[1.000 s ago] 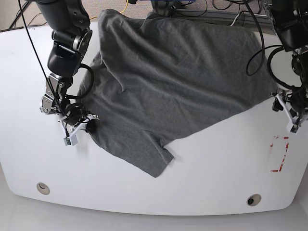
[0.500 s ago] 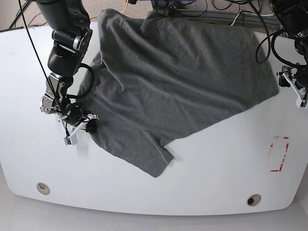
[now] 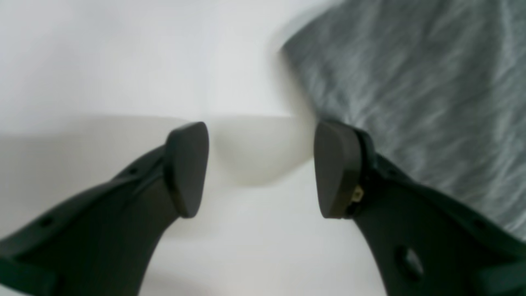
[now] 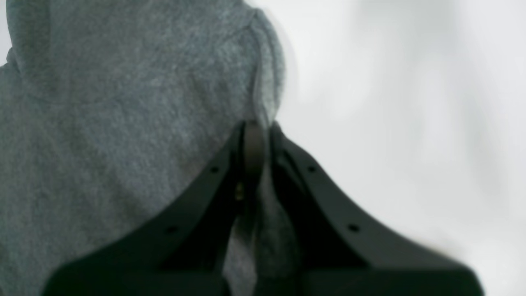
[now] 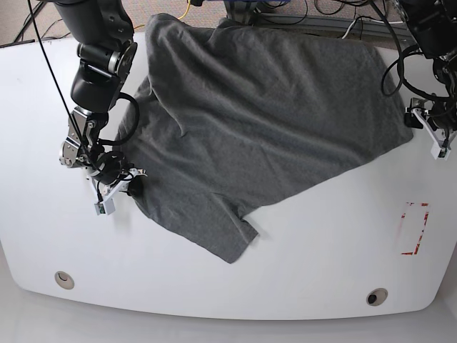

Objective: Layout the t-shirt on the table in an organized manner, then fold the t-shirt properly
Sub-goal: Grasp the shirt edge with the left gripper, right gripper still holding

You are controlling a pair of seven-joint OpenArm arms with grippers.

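The grey t-shirt (image 5: 264,121) lies spread but skewed and wrinkled across the white table (image 5: 321,250), one sleeve pointing toward the front. At the shirt's left edge in the base view, my right gripper (image 5: 130,187) is shut on the fabric. The right wrist view shows a fold of the t-shirt (image 4: 123,123) pinched in the closed right gripper (image 4: 257,135). My left gripper (image 5: 418,123) stands open beside the shirt's right corner. In the left wrist view that gripper (image 3: 261,168) is empty, low over the table (image 3: 123,61), with the t-shirt (image 3: 411,102) edge by one of its fingers (image 3: 335,168).
A red tape rectangle (image 5: 415,229) marks the table at the front right. Two round grommet holes (image 5: 64,279) (image 5: 376,296) sit near the front edge. Cables (image 5: 285,11) run behind the table's far edge, which the shirt overlaps.
My left arm has moved away from the red tape toward the back, ending beside the shirt's right corner, still open. The right arm and the shirt have stayed put.
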